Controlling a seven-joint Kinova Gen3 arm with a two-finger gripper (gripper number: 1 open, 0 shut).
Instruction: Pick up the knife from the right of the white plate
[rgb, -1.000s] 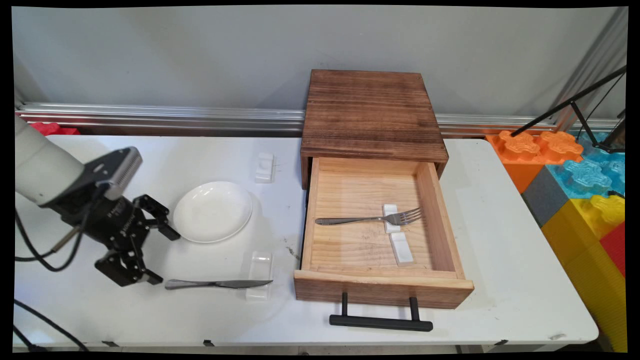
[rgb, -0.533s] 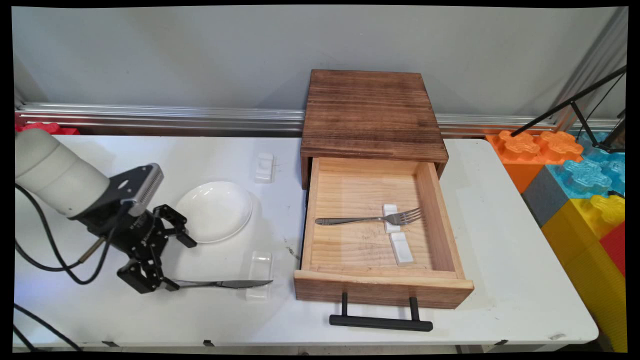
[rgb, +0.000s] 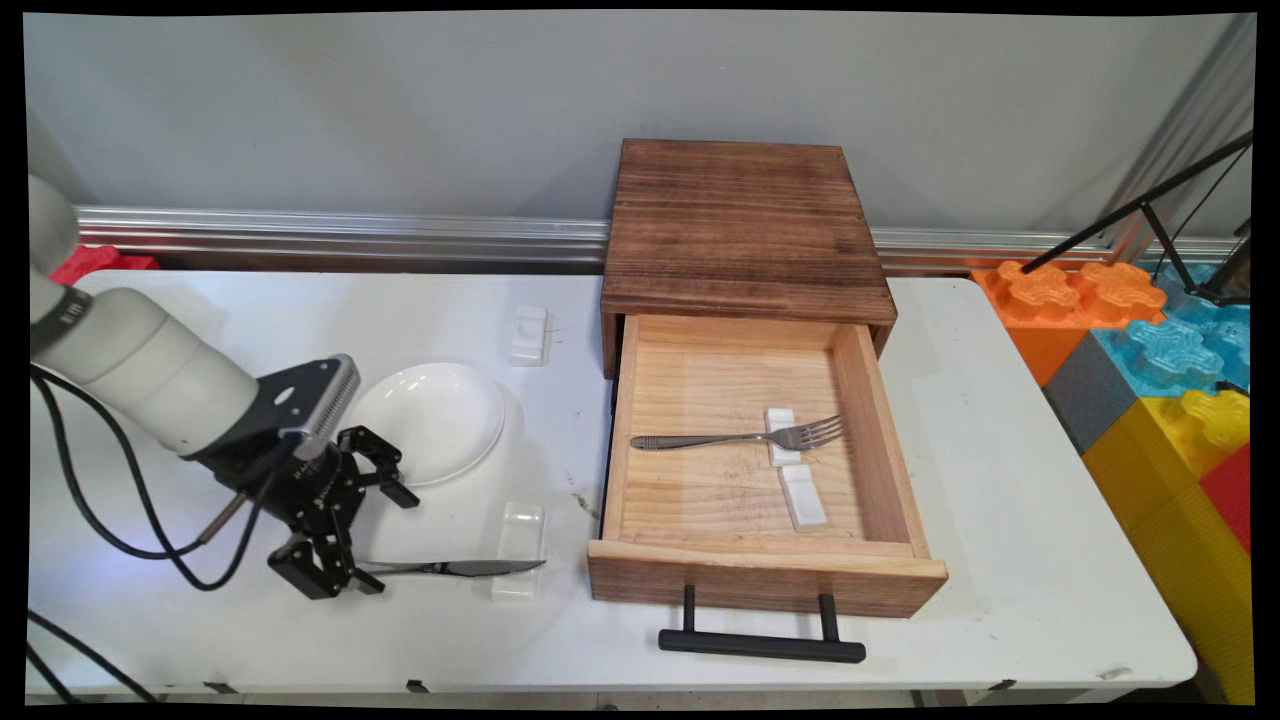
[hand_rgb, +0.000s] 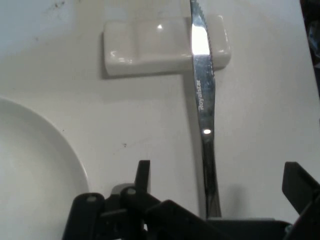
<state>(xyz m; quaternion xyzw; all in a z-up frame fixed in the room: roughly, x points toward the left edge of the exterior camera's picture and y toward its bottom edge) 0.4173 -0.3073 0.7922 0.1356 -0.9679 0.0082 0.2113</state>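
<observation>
Gripper (rgb: 365, 535) sat at table's (rgb: 1000, 560) near left, over handle end of knife (rgb: 450, 568); knife handle lay between the spread fingers (hand_rgb: 143, 176). Knife ran rightward, blade tip resting on a rest (rgb: 518, 560). Plate (rgb: 430, 420) lay just behind gripper and knife. Second rest (rgb: 529, 335) lay behind plate, near drawer box (rgb: 745, 230). Open drawer (rgb: 765, 580) stood right of knife; in it, fork (rgb: 740, 438) lay with its head on a third rest (rgb: 795, 465).

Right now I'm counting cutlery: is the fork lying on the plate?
No, the fork lies in the open drawer, propped on a white rest, while the plate holds nothing.
</observation>
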